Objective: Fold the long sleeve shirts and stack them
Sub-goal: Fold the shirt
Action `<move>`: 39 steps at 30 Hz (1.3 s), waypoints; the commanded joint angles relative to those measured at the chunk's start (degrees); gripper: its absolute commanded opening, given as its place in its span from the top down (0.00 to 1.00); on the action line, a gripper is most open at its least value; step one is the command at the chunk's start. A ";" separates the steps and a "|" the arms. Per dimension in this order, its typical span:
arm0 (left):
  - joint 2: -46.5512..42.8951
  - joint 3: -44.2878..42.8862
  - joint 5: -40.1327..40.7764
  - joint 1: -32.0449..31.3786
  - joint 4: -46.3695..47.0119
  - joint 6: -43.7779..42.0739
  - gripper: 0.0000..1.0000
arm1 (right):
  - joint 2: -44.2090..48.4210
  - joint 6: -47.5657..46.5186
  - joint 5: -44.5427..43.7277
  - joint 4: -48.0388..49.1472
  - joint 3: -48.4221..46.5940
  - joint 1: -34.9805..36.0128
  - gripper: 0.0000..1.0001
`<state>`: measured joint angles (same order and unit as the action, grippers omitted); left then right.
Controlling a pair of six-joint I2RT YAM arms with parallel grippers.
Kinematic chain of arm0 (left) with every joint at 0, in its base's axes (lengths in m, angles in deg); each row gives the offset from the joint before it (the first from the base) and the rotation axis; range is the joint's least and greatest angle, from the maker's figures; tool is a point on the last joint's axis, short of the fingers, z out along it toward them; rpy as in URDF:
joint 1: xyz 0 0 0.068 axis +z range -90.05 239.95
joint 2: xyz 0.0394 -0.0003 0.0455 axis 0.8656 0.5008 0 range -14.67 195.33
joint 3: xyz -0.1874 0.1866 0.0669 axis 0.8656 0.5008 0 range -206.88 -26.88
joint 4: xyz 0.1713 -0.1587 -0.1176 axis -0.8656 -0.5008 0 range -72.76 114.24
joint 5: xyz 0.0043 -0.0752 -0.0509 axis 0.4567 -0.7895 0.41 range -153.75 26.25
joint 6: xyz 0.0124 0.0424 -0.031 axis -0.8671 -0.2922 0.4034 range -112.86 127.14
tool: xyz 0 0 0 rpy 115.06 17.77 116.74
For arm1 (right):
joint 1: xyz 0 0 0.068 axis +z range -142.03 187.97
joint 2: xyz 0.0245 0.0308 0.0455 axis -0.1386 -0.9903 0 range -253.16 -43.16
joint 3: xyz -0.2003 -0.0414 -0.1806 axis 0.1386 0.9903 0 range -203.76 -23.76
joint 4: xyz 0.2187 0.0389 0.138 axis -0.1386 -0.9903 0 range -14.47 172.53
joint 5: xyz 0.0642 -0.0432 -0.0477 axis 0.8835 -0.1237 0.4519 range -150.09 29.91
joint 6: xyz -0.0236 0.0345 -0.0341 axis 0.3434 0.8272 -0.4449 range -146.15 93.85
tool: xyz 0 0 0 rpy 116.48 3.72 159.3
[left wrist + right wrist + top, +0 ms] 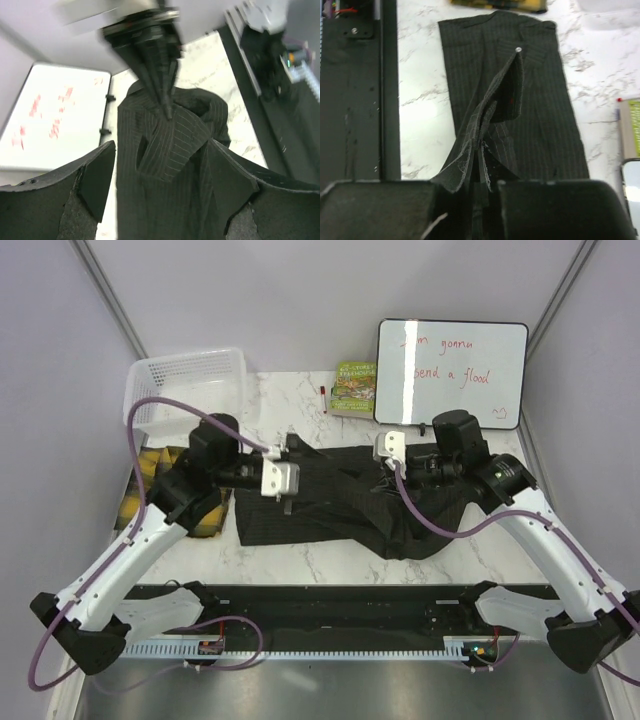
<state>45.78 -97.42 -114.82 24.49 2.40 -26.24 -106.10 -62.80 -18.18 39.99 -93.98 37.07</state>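
Observation:
The dark pinstriped shirt (330, 510) lies spread on the middle of the marble table (290, 555). My right gripper (387, 453) is shut on a raised fold of it; in the right wrist view the cloth (535, 125) rises into the closed jaws (482, 165). My left gripper (286, 486) hovers over the shirt's left part, open, its fingers (95, 175) wide apart with striped cloth (165, 145) below and nothing between them. The plaid shirt (148, 490) sits folded at the left edge, partly hidden by the left arm.
A white mesh basket (190, 380) stands at the back left. A book (355, 388) and a red marker (323, 392) lie at the back, beside a whiteboard (450, 372). A black rail (340, 605) runs along the near edge.

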 commanded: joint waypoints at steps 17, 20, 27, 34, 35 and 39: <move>5.82 5.07 21.36 -20.52 1.28 -28.05 0.17 | 1.24 -5.55 5.81 -10.02 -4.84 6.05 1.00; 6.87 4.45 21.98 -20.87 -0.55 -26.99 0.25 | 1.68 -4.84 6.16 -9.22 -5.89 6.49 1.00; 5.57 1.63 16.29 -23.60 -7.33 -26.99 0.98 | 0.45 8.14 3.70 -2.91 -9.76 4.23 0.57; -5.33 3.40 11.25 -29.74 -11.02 -28.85 0.98 | -3.59 21.08 9.86 4.06 -5.11 -13.36 0.49; -4.90 0.96 11.43 -30.80 -11.03 -26.14 0.98 | -4.81 19.96 9.60 3.09 -4.67 -14.33 0.49; 0.01 -8.28 11.52 -31.60 -11.11 -17.78 0.98 | -11.92 12.66 8.27 -3.76 -2.22 -16.35 0.55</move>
<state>41.29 -97.38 -101.40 -6.55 -9.19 -51.82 -112.17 -46.97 -11.27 41.23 -99.46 21.88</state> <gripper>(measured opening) 0.030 0.490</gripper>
